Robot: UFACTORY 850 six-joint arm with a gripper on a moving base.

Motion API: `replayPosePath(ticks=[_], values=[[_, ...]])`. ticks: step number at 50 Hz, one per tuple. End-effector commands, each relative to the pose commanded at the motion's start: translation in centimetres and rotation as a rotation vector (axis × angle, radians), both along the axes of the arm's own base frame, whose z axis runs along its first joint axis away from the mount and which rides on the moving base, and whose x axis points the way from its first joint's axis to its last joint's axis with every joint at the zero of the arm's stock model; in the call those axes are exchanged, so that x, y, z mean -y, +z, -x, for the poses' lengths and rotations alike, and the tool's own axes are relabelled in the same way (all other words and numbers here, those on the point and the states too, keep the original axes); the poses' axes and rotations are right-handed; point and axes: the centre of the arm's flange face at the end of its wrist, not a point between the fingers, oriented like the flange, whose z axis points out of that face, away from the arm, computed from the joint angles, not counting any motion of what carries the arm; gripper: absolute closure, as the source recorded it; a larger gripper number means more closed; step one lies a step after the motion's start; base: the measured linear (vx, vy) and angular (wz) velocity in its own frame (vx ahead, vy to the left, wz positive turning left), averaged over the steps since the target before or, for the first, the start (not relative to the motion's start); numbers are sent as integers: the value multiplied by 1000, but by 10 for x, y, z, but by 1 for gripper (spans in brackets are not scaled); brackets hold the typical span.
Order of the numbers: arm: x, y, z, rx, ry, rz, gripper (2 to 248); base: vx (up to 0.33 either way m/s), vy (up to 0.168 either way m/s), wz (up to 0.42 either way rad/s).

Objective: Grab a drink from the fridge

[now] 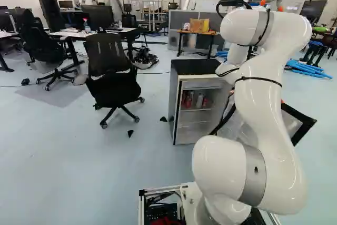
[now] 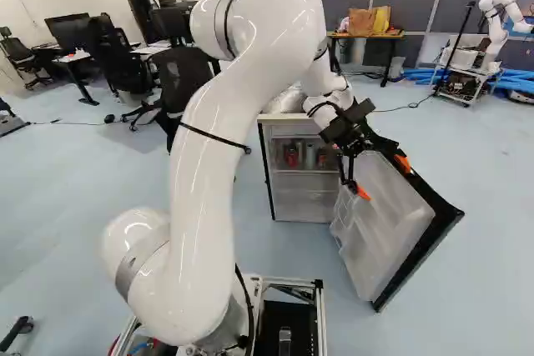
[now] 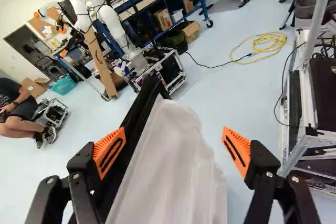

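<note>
- Wrist view: the black two-finger gripper with orange pads [image 3: 172,142] is open, its fingers spread well apart with the white, black-framed fridge door [image 3: 168,166] between them. I cannot tell whether either pad touches it; the door does not look clamped.
- Around the tool in the right base view: one pad [image 2: 361,192] stands before the door's white inner face, the other by its black frame, close to an upper edge. The door is swung wide, so opening looks done and reaching in seems the next step.
- Beyond the gripper: the small silver-grey fridge with a black top [image 1: 195,67] has its door at the right-hand edge of its opening, as the base views show it.
- Inside: a red drink container [image 1: 188,100], a silver one [image 1: 199,101] and another red one [image 1: 205,102] stand upright on the upper shelf [image 1: 195,109], behind its front edge, the first red one nearest the wall opposite the door.
- What the move turns on: in the right base view the drinks lie left of the gripper and farther from the base, while the fingers aim away from them. I judge it must clear the door, turn toward the opening and close across an upright drink; turning too early could knock the door.
</note>
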Motion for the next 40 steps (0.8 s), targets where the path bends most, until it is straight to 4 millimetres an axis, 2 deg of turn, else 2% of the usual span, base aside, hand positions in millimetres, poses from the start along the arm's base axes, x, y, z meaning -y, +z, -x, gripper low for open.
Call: replayPosePath(ticks=[9,18,26,40], values=[[26,3,3,15,13,24,3,0,0,0],[35,3,7,11,52,36,3,0,0,0],[34,3,10,-6,110,45,3,0,0,0],[18,5,21,-63,265,57,3,0,0,0]])
